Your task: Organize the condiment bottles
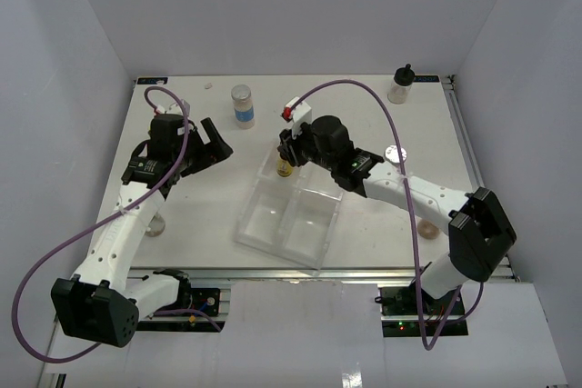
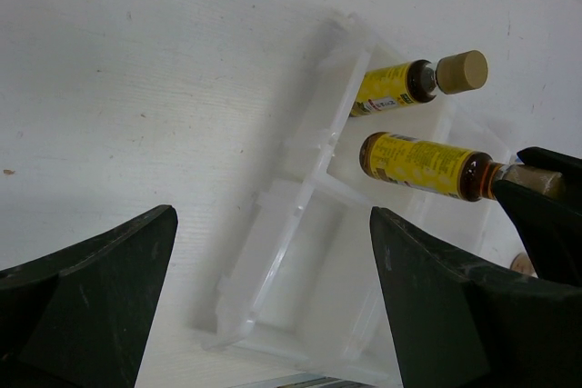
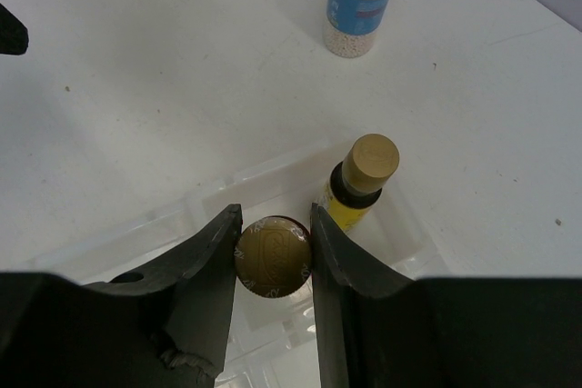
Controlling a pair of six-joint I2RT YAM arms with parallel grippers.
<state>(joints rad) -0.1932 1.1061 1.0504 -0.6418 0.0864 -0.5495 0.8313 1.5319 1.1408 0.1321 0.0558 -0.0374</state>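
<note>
The right jaws are shut tight on the round brown cap of a slim amber bottle [image 3: 273, 256] with a yellow label. They hold it upright at the far left end of the clear tray [image 1: 273, 229], which sits in the middle of the bench [image 1: 205, 215]. I cannot tell if the bottle touches the tray floor. A second amber bottle [image 3: 360, 181] stands just beside it, in the same end of the tray. The left jaws are wide open and hold nothing, out to the left of the tray. A blue-labelled jar [image 1: 242, 104] stands at the far side of the bench. A black-capped jar [image 1: 401, 84] stands in the far right corner.
</note>
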